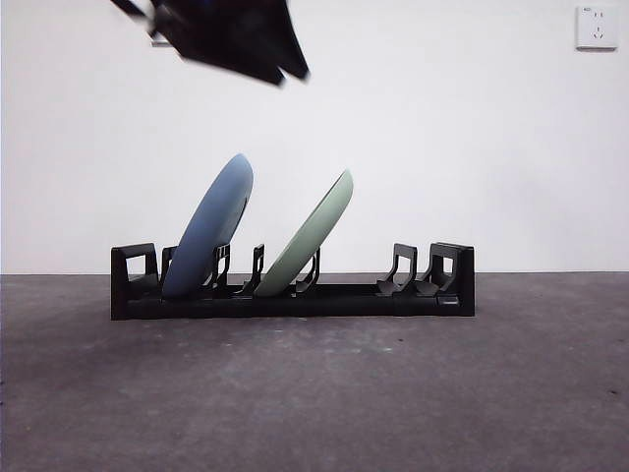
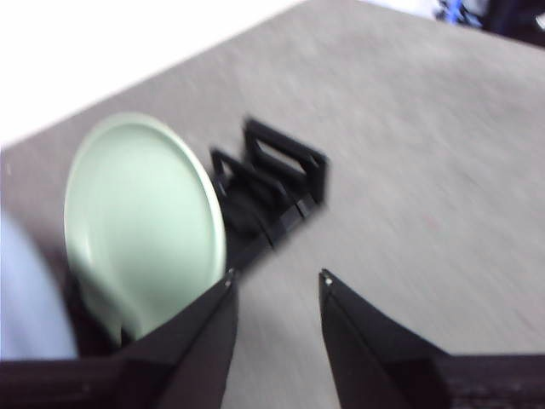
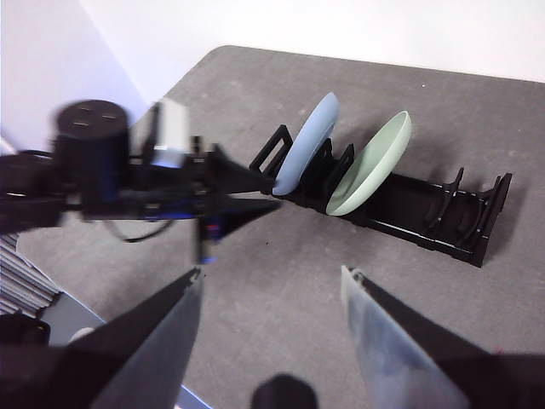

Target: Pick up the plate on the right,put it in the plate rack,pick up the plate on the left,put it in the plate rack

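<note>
Counted: two plates, one plate rack (image 1: 295,295), two tools.

Blue plate (image 1: 208,228) and green plate (image 1: 310,234) both seated in the rack on the grey desk (image 1: 314,393), standing on edge and leaning the same way, tops tilted toward the rack's empty end. Set in separate slots, apart from each other, one prong pair between them. Blue plate near one blocky end of the rack; green plate nearer the middle. Several prongs and the far blocky end unoccupied.

Left tool (image 2: 277,277): jaws spread apart, nothing between them. Raised above the desk, clear of the rack, angled down toward it. Green plate just beside one jaw tip in the left wrist view, blue plate partly visible at the frame edge. Seen in the front view as a dark blurred shape (image 1: 231,34) high above the blue plate, touching nothing. Seen also in the right wrist view (image 3: 255,192), tips pointing toward the blue plate's end of the rack.

Right tool (image 3: 272,277): jaws wide apart, empty. Held high and well back from the rack, both plates ahead of it.
</note>
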Robot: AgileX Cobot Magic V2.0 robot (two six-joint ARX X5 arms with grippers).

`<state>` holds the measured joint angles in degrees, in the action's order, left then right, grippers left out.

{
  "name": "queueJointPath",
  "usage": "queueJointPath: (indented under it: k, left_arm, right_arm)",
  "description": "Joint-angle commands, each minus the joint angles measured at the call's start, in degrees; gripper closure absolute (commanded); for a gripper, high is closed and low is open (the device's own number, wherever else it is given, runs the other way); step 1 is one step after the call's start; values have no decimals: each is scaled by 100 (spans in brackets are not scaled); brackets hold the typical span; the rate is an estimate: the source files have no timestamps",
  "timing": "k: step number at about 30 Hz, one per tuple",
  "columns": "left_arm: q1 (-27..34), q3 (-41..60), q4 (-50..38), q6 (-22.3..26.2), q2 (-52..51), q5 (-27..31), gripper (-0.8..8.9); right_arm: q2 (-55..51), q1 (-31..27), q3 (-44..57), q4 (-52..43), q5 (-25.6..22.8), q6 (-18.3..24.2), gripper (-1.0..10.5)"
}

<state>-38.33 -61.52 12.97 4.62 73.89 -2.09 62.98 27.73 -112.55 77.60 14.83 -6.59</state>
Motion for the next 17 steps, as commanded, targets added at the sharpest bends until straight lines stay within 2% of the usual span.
queueJointPath:
  k: [1, 6, 11, 14, 17]
  left_arm:
    - [-55, -9, 973, -170, -673, -4, 649]
    - [-79, -9, 2393, -269, -1821, -2, 656]
    - [-76, -9, 3519, -466, -3093, -2, 656]
    - [-76, -9, 3851, -662, -3716, -4, 657]
    - [-76, -9, 3969, -743, -3987, -2, 657]
  right_arm:
    - [-28, 2, 205, 144, -4, 157, 667]
    - [-284, 2, 1069, 144, -33, 256, 667]
    - [-675, 2, 2426, 142, -33, 409, 667]
    - [-892, 2, 2994, 111, -28, 428, 667]
    - [-1067, 2, 3110, -98, 22, 424, 667]
